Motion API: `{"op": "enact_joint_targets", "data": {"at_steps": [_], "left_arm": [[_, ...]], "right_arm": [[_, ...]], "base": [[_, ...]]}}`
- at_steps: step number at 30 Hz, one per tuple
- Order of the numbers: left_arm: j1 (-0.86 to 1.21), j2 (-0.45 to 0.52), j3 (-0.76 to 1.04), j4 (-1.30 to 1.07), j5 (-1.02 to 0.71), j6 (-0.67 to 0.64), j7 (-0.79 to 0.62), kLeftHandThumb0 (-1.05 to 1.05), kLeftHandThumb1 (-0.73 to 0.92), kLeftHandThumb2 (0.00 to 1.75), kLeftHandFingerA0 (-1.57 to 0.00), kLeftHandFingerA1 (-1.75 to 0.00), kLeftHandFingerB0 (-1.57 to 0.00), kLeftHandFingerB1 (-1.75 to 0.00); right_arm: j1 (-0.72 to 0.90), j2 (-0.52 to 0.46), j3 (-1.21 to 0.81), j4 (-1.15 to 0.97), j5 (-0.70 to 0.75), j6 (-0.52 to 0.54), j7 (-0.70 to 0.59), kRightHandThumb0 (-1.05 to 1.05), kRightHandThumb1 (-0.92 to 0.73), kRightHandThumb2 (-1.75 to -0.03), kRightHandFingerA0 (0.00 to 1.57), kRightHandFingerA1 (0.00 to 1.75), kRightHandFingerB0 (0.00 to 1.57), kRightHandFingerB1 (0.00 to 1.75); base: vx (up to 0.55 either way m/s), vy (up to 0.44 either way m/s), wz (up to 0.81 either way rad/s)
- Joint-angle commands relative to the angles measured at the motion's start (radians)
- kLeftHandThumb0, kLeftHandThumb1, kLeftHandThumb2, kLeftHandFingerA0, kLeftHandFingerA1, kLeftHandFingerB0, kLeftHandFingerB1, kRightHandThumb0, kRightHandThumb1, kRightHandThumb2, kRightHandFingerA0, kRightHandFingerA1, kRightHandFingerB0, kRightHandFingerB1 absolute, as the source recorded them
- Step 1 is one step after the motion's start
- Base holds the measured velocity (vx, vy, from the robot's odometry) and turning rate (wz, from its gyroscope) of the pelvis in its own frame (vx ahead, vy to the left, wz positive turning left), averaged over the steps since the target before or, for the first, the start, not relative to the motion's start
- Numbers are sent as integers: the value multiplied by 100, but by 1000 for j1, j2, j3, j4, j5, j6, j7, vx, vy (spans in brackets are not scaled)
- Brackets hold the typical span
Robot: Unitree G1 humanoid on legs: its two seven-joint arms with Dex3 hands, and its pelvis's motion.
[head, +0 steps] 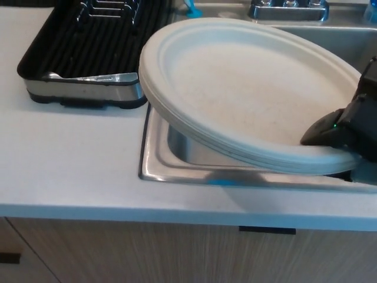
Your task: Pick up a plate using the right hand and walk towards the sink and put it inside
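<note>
The robot's right hand (344, 135) grips the rim of a white plate (247, 94), held tilted above the steel sink (177, 159) near the surface's front edge; lowering it inside and letting go comes next

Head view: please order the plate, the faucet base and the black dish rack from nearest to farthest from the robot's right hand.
1. Plate: held in the right hand, over the sink.
2. Faucet base: top edge, behind the plate.
3. Black dish rack: far left on the counter.
</note>
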Motion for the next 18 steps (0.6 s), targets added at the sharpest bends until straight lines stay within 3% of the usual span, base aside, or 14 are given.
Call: {"op": "enact_joint_targets", "data": {"at_steps": [1, 6, 7, 13, 14, 18], "left_arm": [[13, 2, 3, -15, -3, -44, 4, 21, 78, 165, -129, -146, -109, -127], [14, 3, 3, -14, -3, -42, 3, 21, 78, 165, -129, -146, -109, -127], [10, 7, 6, -2, -4, -36, 3, 25, 58, 175, -112, -158, -101, -138], [11, 13, 6, 16, -2, -52, 2, 26, 58, 175, -111, -158, -103, -139], [15, 9, 5, 6, -2, -47, 5, 28, 83, 169, -119, -142, -105, -125], [23, 3, 4, -13, -2, -35, 10, 28, 83, 169, -119, -142, -105, -125]], "right_arm": [[-46, -37, -15, 45, -37, 46, 10, -45, -48, -127, 106, 175, 70, 175], [-64, -57, -9, 71, -54, 59, 4, -45, -48, -127, 106, 175, 70, 175], [-125, -93, 12, 148, -85, 52, -4, -39, -43, -133, 103, 175, 69, 173], [-215, -147, 65, 284, -107, 70, 0, -38, -41, -136, 103, 175, 73, 169], [-242, -151, 86, 328, -127, 77, -19, -33, -43, -138, 103, 175, 79, 167], [-291, -165, 132, 407, -156, 92, -65, -33, -43, -138, 103, 175, 79, 167]], "base": [[0, 0, 0], [0, 0, 0], [0, 0, 0], [0, 0, 0], [0, 0, 0], [0, 0, 0]]}}
